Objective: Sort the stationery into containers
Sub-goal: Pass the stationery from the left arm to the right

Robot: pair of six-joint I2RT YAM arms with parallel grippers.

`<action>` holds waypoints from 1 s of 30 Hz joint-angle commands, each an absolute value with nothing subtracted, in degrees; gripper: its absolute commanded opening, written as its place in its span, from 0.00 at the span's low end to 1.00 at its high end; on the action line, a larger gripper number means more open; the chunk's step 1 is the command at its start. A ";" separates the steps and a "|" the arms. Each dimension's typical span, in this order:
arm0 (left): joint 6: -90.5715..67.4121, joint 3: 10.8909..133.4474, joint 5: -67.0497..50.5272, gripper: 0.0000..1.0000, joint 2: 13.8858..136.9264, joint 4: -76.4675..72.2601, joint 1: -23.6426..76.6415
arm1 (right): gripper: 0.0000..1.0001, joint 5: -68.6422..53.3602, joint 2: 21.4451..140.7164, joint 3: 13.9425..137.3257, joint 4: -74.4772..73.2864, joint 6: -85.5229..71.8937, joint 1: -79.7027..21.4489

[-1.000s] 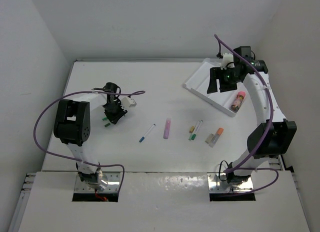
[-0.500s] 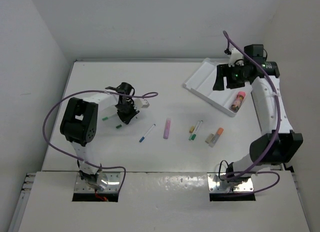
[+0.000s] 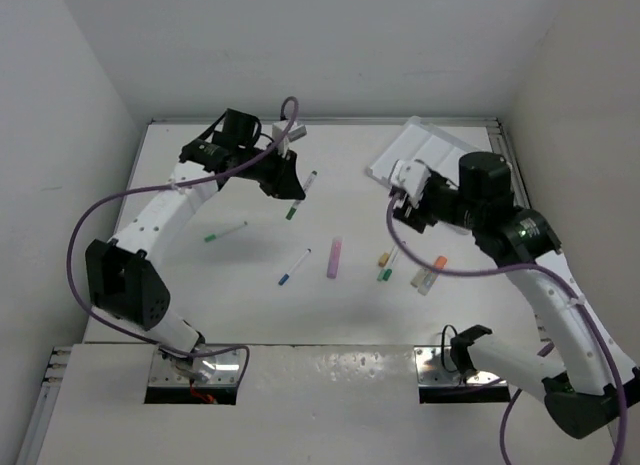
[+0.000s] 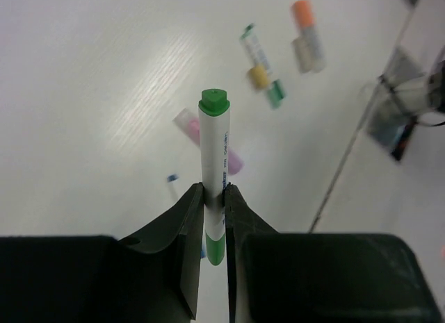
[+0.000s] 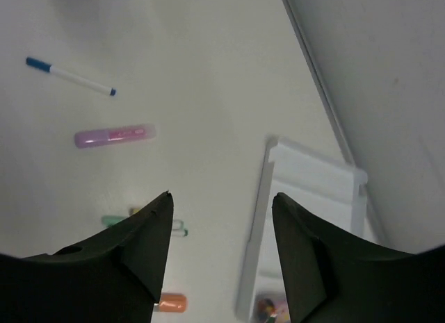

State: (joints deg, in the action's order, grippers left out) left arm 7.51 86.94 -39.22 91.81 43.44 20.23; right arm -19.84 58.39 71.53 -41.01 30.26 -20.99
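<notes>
- Progress — early, by judgement: most of the stationery is lying loose on the desk [image 3: 350, 150], and only one piece is being held off it.
- The left gripper [image 4: 214, 192] is pinching a green-capped white marker [image 4: 213, 139] between fingers closed tight on its barrel. It is holding the marker above the desk, well apart from the white tray [image 5: 316, 180].
- The right gripper [image 5: 222, 198] is hanging with its fingers spread wide and nothing between them. It is over the desk, near the tray's front edge.
- Lying unsorted on the desk are:
  - a green-tipped pen [image 3: 225, 231] towards the left;
  - a blue-tipped pen [image 3: 294, 267] and a lilac stick [image 3: 333, 256] near the middle;
  - a small yellow block and a green-capped marker [image 3: 388, 263] close together;
  - an orange-tipped marker [image 3: 430, 274] just to their right.
- Container — the tray, divided into long parallel compartments, is sitting at the far right of the desk, and the right arm is hiding much of it in the top view.
- Contents: in the right wrist view a small pinkish thing [image 5: 266, 309] is showing inside the tray at the bottom edge, too blurred to name. What the other compartments are holding cannot be told.
- Left to do, by judgement: delivering the held marker to a compartment, then collecting the five or so pieces on the desk.
</notes>
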 commanded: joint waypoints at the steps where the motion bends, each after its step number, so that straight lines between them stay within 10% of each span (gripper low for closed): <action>1: -10.35 85.17 -48.67 0.00 87.37 37.01 21.09 | 0.58 -17.76 55.46 65.84 -29.11 48.67 -30.21; 11: -41.39 68.75 -72.15 0.00 85.88 11.09 19.86 | 0.59 -14.94 59.49 55.90 -13.37 74.61 -52.64; 30: -53.53 63.54 -77.26 0.00 85.08 1.05 20.83 | 0.44 -21.44 65.48 50.98 -10.02 86.30 -52.82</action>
